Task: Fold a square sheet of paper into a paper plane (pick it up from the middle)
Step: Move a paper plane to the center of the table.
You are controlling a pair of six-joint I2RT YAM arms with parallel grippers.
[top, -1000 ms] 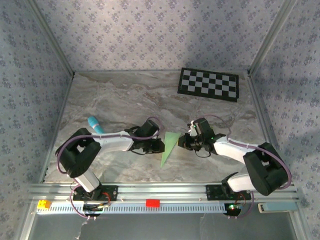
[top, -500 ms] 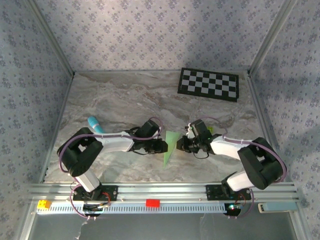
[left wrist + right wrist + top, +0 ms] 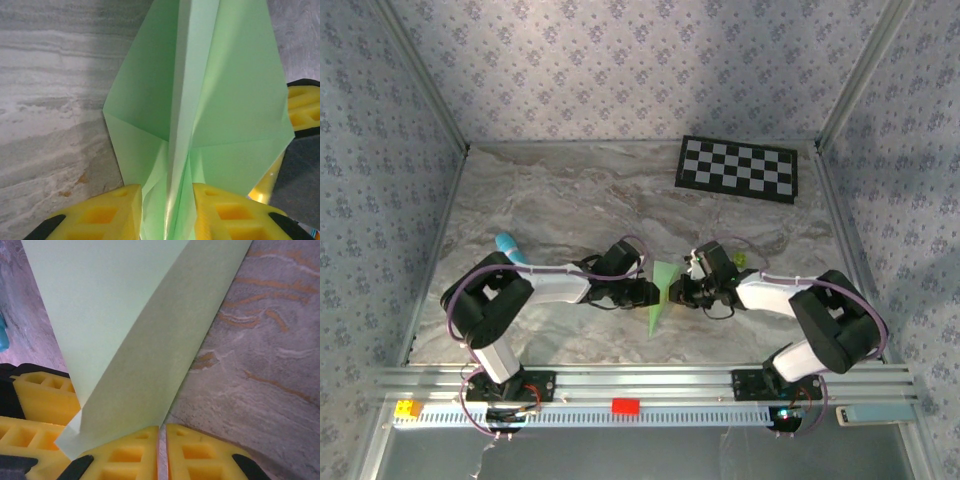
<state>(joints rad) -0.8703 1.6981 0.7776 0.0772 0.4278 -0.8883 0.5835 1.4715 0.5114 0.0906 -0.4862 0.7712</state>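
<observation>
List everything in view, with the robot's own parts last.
paper plane: one, pale mint green, at mid-table between the two grippers
checkerboard: one, black and white, far right of the table
stick: one, cyan-blue, on the table by the left arm
table: one, grey-beige marble pattern, under everything
yellow block: one, left end of the near rail
red block: one, middle of the near rail
left gripper: one, yellow fingers, apart on either side of the plane's folds
right gripper: one, yellow fingers, nearly closed beside the plane's edge
</observation>
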